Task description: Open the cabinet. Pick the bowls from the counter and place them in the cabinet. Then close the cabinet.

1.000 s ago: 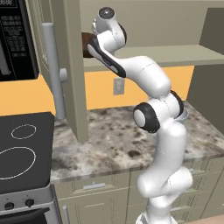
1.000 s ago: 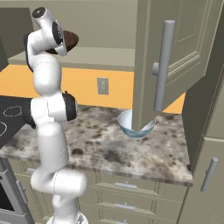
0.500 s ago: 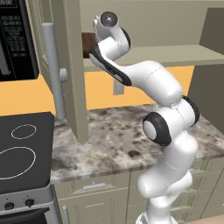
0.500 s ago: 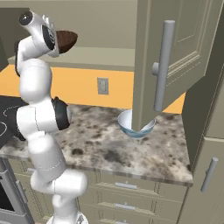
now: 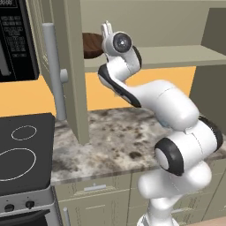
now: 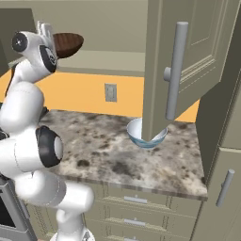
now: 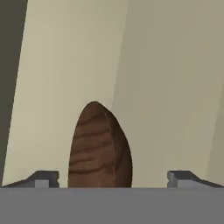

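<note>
Cabinet [image 6: 188, 70] doors stand swung out, left and right, so the shelf inside is reachable.

Wooden bowl [image 6: 67, 44]: dark brown, wood-grained, on the cabinet shelf [image 5: 176, 55] near its left end. In the hand view it shows edge-on, because the hand is rolled, not because the bowl is tipped; both base views show it sitting on the shelf.

Claw [image 7: 113, 177]: raised to shelf height, fingertips spread wide on either side of the bowl with a clear gap each side. Open, holding nothing. Judgement: the bowl is released and bears on the shelf alone.

White and light-blue bowl [image 6: 143, 134]: on the speckled surface [image 6: 94, 150], toward its back right, partly hidden by the lower edge of the right door. Not yet fetched.

Judgement: first bowl placed; second bowl and closing the doors remain. The right door hangs over the second bowl, so the approach probably comes from the front or left.
</note>
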